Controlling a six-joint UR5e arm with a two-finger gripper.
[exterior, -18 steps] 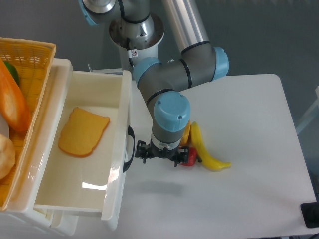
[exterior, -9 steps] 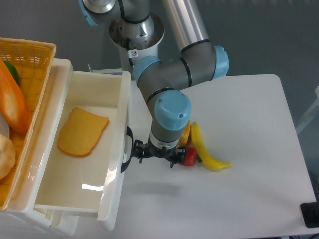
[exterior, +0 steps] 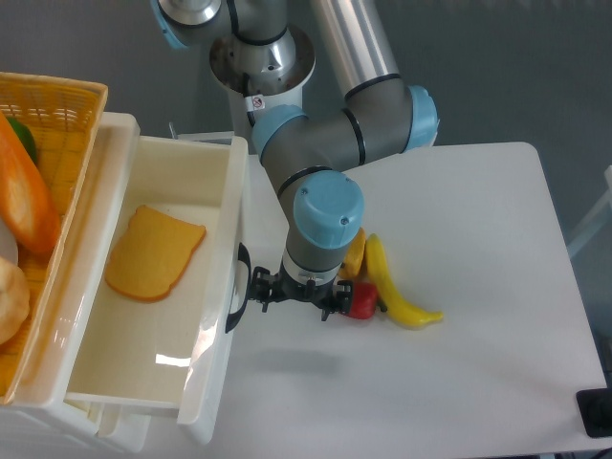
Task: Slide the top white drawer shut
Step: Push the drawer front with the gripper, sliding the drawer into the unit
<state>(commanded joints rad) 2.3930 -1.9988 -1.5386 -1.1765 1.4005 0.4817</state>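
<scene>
- Camera view, fixed and looking down: the top white drawer stands pulled out of its unit at the left side of the desk, well open, with its interior fully exposed.
- A slice of toast lies flat on the drawer floor, in the half farther from the drawer front.
- The black arched handle sits on the drawer front, on the face turned toward the arm.
- The gripper hangs below the blue-capped wrist of the arm, just beside the drawer front, and its near end appears to meet the handle.
- State of the fingers: open; they show below the wrist from this angle, and the gap between them is visible.
- A yellow banana and a red pepper lie on the desk just beyond the gripper, on the side away from the drawer.
- A yellow wicker basket rests on top of the drawer unit, behind the open drawer, with an orange item inside.
</scene>
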